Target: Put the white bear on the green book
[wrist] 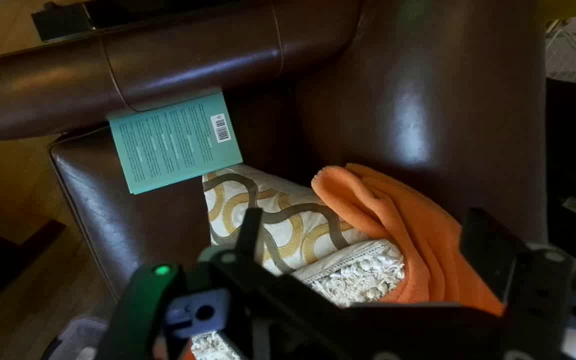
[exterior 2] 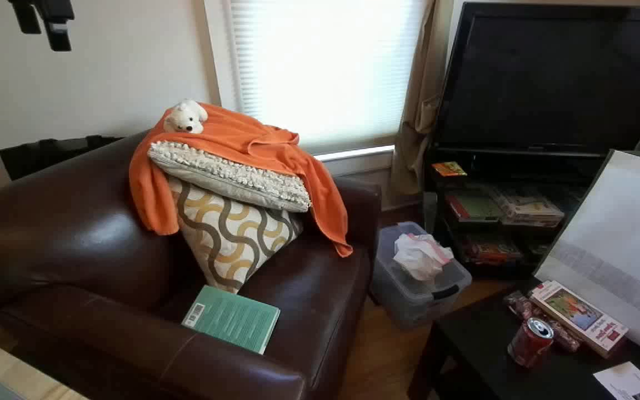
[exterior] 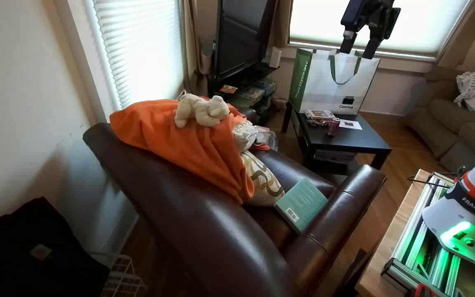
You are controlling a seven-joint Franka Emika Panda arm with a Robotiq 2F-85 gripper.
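The white bear (exterior: 201, 109), a small cream-white plush, lies on the orange blanket at the top of the armchair's pillow pile; it also shows in an exterior view (exterior 2: 186, 117) with its dark nose visible. It is out of view in the wrist view. The green book (exterior: 303, 204) lies flat on the armchair seat beside the armrest, and shows in an exterior view (exterior 2: 234, 318) and the wrist view (wrist: 174, 145). My gripper (exterior: 359, 46) is high above the scene, apart from bear and book. Its fingers (wrist: 368, 232) are wide apart with nothing between them. It also shows in an exterior view (exterior 2: 45, 32).
The brown leather armchair (exterior: 204, 231) holds a patterned pillow (exterior 2: 236, 233), a shaggy pillow (exterior 2: 231, 172) and the orange blanket (exterior: 179, 144). A black table (exterior: 340, 138) carries a large white bag (exterior: 336, 90), a can (exterior 2: 530, 344) and a boxed item (exterior 2: 578, 316). A plastic bin (exterior 2: 420, 294) stands beside the armchair.
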